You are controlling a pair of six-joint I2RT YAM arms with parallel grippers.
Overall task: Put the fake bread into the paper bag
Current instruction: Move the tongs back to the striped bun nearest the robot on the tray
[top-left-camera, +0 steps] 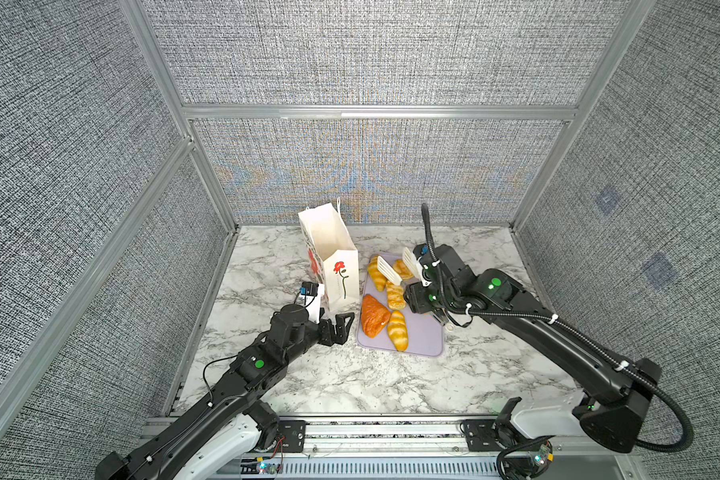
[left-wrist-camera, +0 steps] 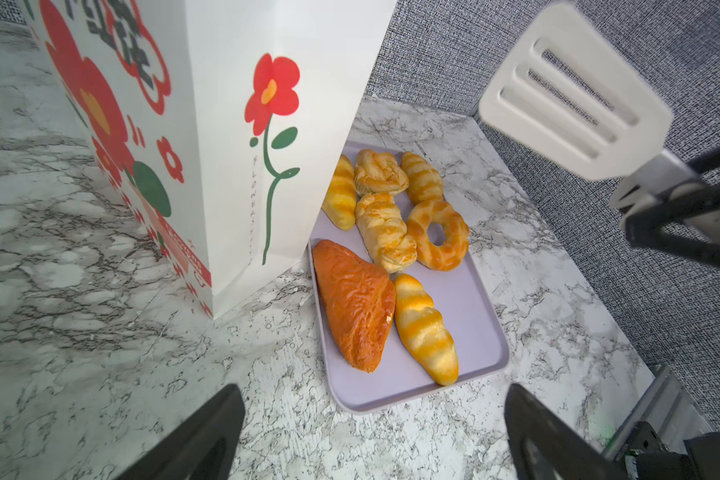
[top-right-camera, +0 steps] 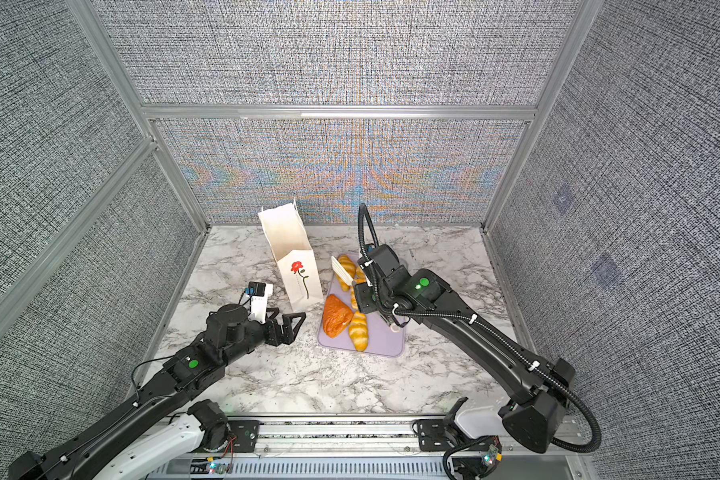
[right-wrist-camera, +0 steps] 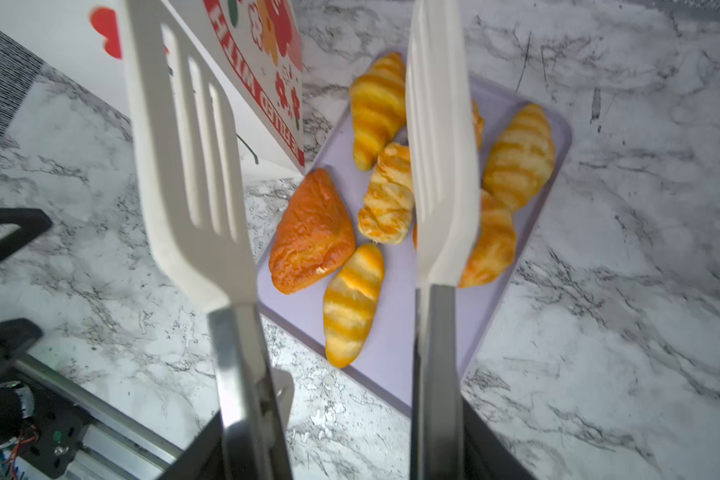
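Observation:
The white paper bag [top-left-camera: 333,257] [top-right-camera: 292,253] with a red flower stands upright and open-topped, left of a lilac tray [top-left-camera: 427,338]. Several golden fake bread pieces lie on the tray: an orange-brown triangular one [left-wrist-camera: 356,305], a ridged croissant [left-wrist-camera: 425,328], a ring [left-wrist-camera: 438,235], a braided loaf [left-wrist-camera: 385,232]. My left gripper [top-left-camera: 341,319] [left-wrist-camera: 371,415] is open and empty, low by the bag's front corner. My right gripper [top-left-camera: 420,297] [right-wrist-camera: 341,449] is shut on the handles of white slotted tongs [right-wrist-camera: 188,145]. Their paddles [top-left-camera: 389,271] hover spread above the tray's far bread, with nothing between them.
Marble tabletop [top-left-camera: 329,382] enclosed by grey fabric walls on three sides with aluminium posts. A rail [top-left-camera: 371,432] runs along the front edge, where both arm bases sit. The bag's near corner stands right beside the tray's left rim [left-wrist-camera: 314,266].

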